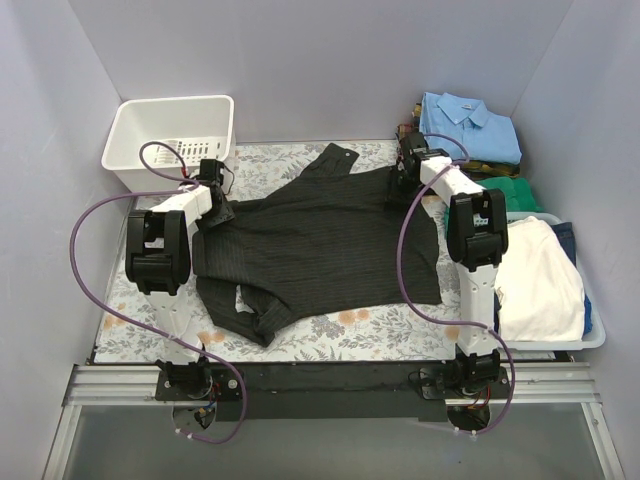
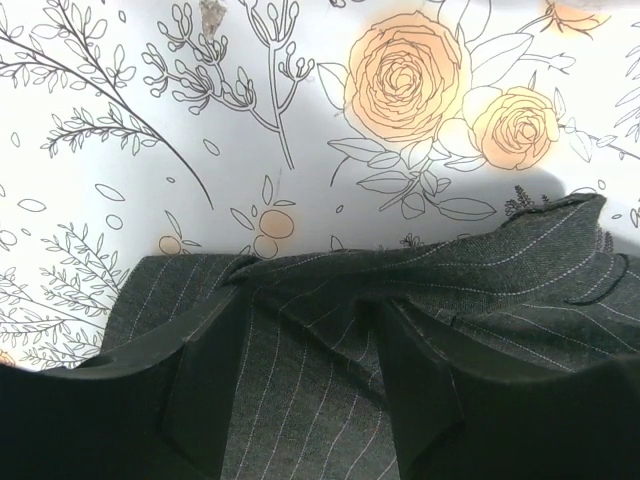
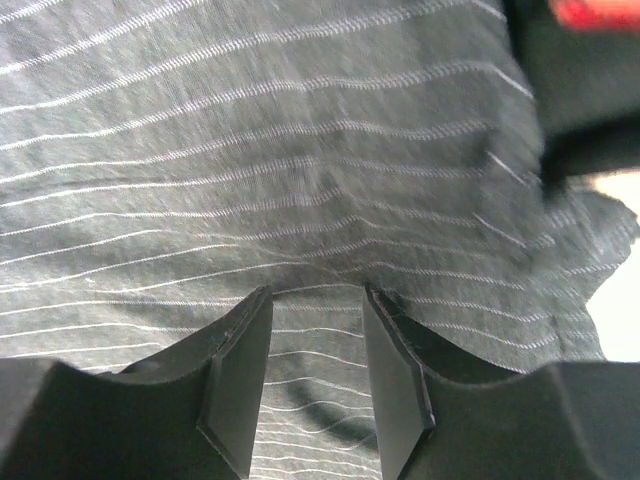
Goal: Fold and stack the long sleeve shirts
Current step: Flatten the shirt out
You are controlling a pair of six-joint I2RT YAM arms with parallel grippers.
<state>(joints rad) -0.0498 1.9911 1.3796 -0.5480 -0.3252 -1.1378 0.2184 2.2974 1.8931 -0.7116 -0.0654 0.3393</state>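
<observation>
A black pinstriped long sleeve shirt [image 1: 330, 250] lies spread on the floral tablecloth [image 1: 350, 330], collar toward the left. My left gripper [image 1: 214, 195] sits low on its back-left edge. In the left wrist view the shirt [image 2: 520, 270] bunches in a ridge at the tips of that gripper [image 2: 314, 295], whose jaws stand apart. My right gripper [image 1: 408, 175] is down on the shirt's back-right part. There the gripper [image 3: 316, 290] is open over flat striped cloth [image 3: 300, 150]. A folded light blue shirt [image 1: 470, 125] rests at the back right.
A white basket [image 1: 170, 140] stands at the back left, just behind the left gripper. Green cloth [image 1: 515, 190] lies in front of the blue shirt. On the right, a bin [image 1: 590, 335] holds white cloth [image 1: 540, 280]. Grey walls close in the table.
</observation>
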